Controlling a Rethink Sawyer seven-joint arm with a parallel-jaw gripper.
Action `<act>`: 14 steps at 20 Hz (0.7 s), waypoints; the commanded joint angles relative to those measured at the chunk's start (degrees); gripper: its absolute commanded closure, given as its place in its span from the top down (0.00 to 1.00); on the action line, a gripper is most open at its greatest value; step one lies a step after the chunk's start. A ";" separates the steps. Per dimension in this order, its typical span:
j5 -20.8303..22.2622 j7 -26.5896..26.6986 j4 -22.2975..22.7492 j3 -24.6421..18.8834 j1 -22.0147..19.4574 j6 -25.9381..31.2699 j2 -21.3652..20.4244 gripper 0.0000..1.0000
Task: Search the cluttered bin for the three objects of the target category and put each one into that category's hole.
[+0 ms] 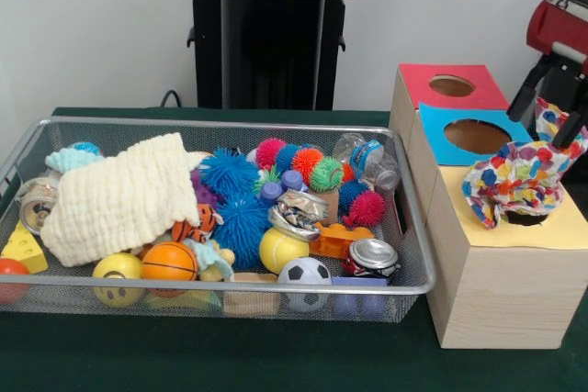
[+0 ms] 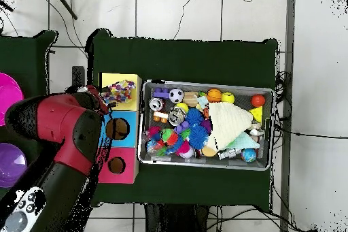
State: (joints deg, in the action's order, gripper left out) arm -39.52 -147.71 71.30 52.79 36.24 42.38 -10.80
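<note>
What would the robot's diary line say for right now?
end effector: has let go of spotted cloth | place: over yellow hole | stage: dropping in | bin: still cluttered

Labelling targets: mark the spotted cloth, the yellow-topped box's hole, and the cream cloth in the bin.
spotted cloth (image 1: 519, 181), front view, middle of the bunched fabric.
yellow-topped box's hole (image 1: 525, 218), front view, dark edge showing under the cloth.
cream cloth (image 1: 119, 197), front view, centre of its top.

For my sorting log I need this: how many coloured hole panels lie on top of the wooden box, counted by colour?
Red panel: 1
Blue panel: 1
Yellow panel: 1, partly under the multicoloured cloth
Total: 3
</note>
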 commanded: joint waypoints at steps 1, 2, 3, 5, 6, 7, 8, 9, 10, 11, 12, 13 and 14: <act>-2.47 -15.90 -1.63 -6.52 -2.49 -4.31 2.41 1.00; -2.50 -15.87 -1.65 -6.51 -2.50 -4.40 2.42 1.00; -2.45 -15.88 -1.71 -6.35 -2.49 -4.35 2.50 1.00; -2.43 -16.32 -1.83 -6.07 -2.48 -3.55 2.58 1.00; -2.42 -16.54 -1.88 -5.93 -2.47 -3.15 2.62 0.00; -2.31 -17.59 -2.28 -4.82 -2.12 -2.96 3.22 0.00; -1.97 -17.95 -2.56 -3.84 -1.95 -2.41 3.53 0.00; -2.07 -18.05 -2.48 -3.99 -1.93 -2.38 3.51 0.00; -2.24 -17.86 -2.42 -4.57 -2.02 -2.29 3.33 0.00; -2.28 -18.02 -2.38 -4.57 -1.94 -2.48 3.41 0.00; -2.26 -17.98 -2.41 -4.64 -1.95 -2.39 3.42 0.00; -2.24 -17.85 -2.26 -4.70 -1.97 -2.43 3.33 0.00; -2.19 -17.82 -2.22 -4.63 -1.96 -2.36 3.31 0.00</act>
State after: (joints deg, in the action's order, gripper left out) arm -39.71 -147.85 70.47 52.79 36.00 39.78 -9.97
